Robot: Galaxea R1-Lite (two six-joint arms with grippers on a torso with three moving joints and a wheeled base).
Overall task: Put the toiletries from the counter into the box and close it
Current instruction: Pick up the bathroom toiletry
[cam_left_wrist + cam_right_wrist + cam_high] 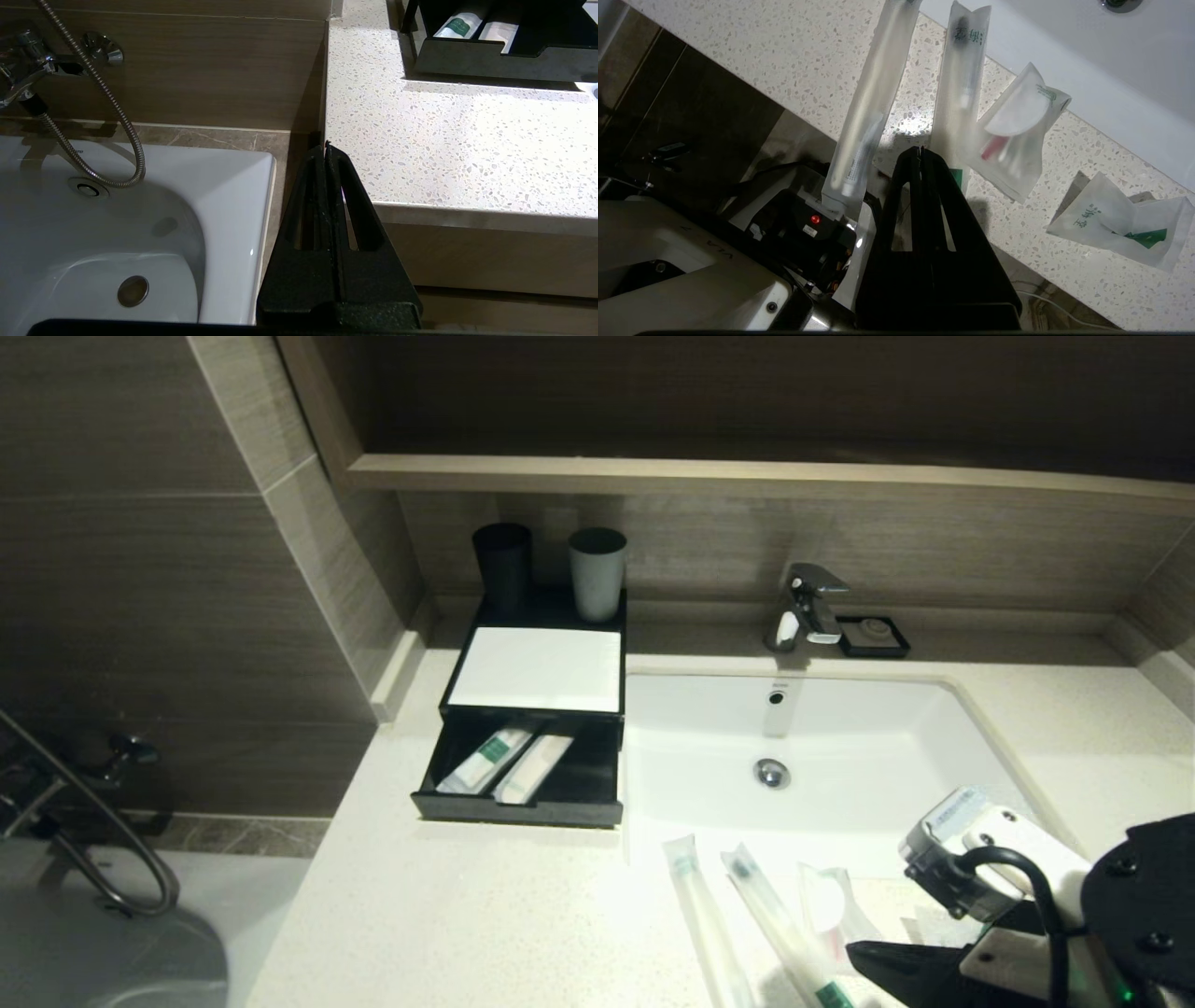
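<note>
The black box (532, 669) with a white top panel stands left of the basin on the counter (448, 905). Its drawer (523, 803) is pulled out, and two white packets (509, 763) lie in it. Near the counter's front edge lie two long thin packets (868, 112) (959, 93), a shorter one with a pink stick (1015, 135) and a squarish one (1115, 219). My right gripper (920, 149) is shut and empty, its tip well above the level of the counter. My left gripper (325, 144), also shut and empty, hangs off the counter's front left corner.
A black cup (502, 565) and a grey cup (597, 572) stand on the back of the box. Behind the white basin (840, 747) are a tap (808, 607) and a black soap dish (873, 637). A bathtub (117, 233) lies left of the counter.
</note>
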